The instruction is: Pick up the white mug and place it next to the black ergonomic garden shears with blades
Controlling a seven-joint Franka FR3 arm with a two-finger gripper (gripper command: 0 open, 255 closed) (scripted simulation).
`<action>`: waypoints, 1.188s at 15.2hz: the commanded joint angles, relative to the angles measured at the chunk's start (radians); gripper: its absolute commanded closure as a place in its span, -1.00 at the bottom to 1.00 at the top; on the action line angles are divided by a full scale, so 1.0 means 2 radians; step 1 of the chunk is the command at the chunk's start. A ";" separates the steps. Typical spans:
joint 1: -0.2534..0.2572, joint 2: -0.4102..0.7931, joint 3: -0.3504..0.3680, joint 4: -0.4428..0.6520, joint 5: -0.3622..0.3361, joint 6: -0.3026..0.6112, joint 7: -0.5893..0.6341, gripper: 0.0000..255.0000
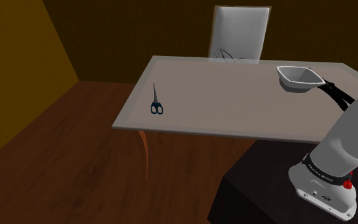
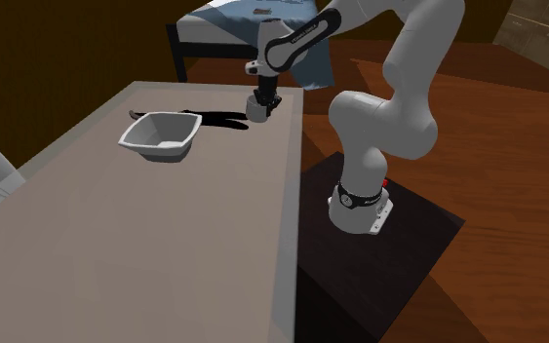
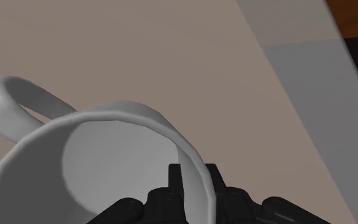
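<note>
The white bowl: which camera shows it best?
The second exterior view: the white bowl lies close and whole, its inside visible. The shoulder view shows it smaller, near the arm. The wrist view looks into the white mug.

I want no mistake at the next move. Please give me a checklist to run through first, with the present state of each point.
1. Gripper astride the mug wall: ok.
2. Fingers shut on the wall: ok.
3. Handle away from the fingers: ok.
4. Mug lifted off the table: cannot tell.
5. Shears found, lying flat beside the bowl: ok.
6. Bare table next to the shears: ok.
</note>
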 commanded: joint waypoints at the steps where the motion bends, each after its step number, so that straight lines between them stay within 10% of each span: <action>1: 0.002 -0.001 -0.002 -0.001 -0.001 0.002 0.001 1.00; 5: 0.002 -0.001 -0.002 -0.001 -0.002 0.002 0.001 1.00; 6: 0.002 -0.001 -0.002 -0.001 -0.002 0.002 0.001 -1.00; 18: -0.058 0.014 0.077 0.008 0.040 -0.044 -0.023 -1.00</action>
